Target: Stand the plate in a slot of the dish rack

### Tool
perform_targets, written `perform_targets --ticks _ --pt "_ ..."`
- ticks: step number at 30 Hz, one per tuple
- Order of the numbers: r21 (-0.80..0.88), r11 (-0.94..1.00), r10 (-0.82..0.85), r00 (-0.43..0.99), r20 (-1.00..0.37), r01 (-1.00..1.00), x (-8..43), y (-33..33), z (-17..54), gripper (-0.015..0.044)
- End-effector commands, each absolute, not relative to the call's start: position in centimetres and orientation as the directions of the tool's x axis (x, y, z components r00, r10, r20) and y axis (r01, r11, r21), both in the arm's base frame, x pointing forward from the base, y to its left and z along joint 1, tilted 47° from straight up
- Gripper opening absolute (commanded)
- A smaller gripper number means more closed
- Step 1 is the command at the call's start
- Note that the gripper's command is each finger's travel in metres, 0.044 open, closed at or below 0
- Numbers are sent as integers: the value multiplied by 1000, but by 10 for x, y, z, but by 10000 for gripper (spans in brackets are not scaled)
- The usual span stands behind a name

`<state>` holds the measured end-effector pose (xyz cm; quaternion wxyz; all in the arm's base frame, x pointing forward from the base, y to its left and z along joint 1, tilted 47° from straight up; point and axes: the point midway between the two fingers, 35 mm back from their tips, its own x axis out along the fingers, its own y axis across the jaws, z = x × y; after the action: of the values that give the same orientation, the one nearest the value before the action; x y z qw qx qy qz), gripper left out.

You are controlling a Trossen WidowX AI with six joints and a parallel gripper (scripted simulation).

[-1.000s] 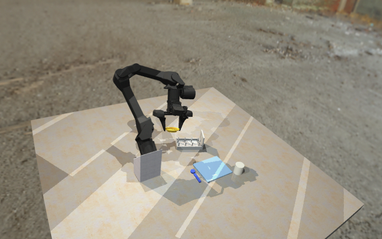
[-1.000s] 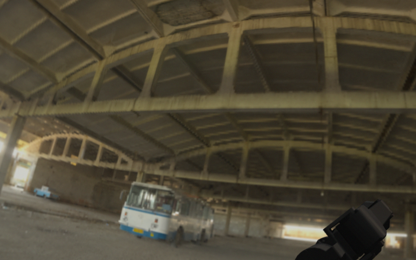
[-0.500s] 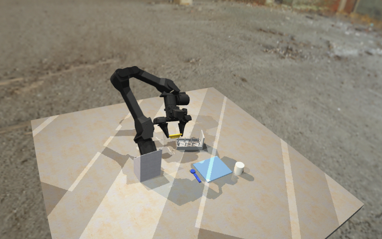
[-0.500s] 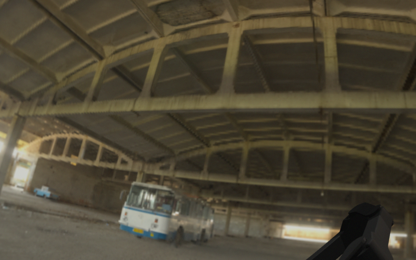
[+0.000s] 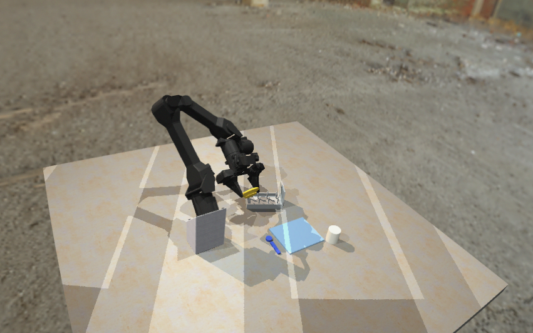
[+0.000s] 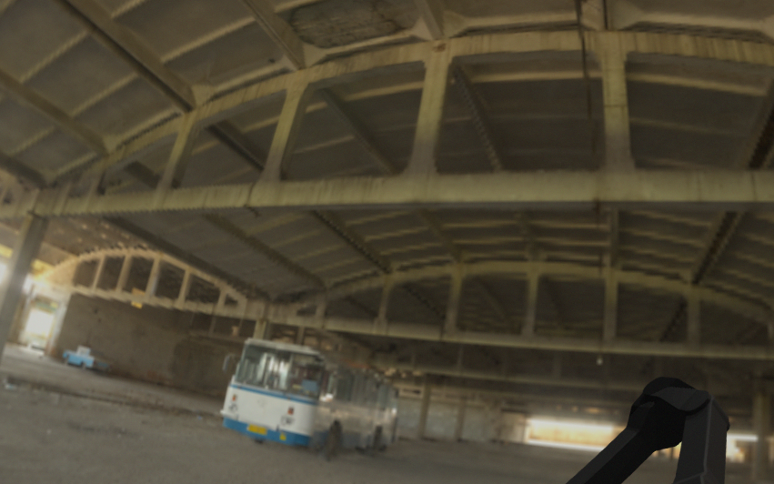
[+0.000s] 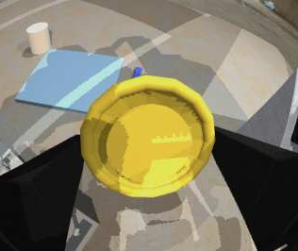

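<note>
Plate (image 5: 250,192) (image 7: 148,142), yellow and tilted, is grasped at opposite rims by the fingers (image 5: 250,192); below them, the dish rack (image 5: 264,207) stands on the bench (image 5: 202,289).

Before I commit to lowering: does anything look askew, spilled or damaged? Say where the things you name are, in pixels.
Nothing stands out. The jaws (image 5: 250,192) grip the yellow plate (image 5: 250,192) (image 7: 149,142) by opposite edges, the white cylinder (image 5: 333,235) (image 7: 39,39) stands upright, and I see no spill or breakage around the dish rack (image 5: 263,207).
</note>
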<state>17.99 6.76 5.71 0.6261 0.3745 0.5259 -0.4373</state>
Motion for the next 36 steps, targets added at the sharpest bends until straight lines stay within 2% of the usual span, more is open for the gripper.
perform_targets --ticks 1,18,36 --pt "60 372 -194 140 -971 926 183 70 56 0" --pt "260 530 -282 457 -844 807 194 87 55 0" --pt "486 644 -230 755 -615 592 195 113 70 0"
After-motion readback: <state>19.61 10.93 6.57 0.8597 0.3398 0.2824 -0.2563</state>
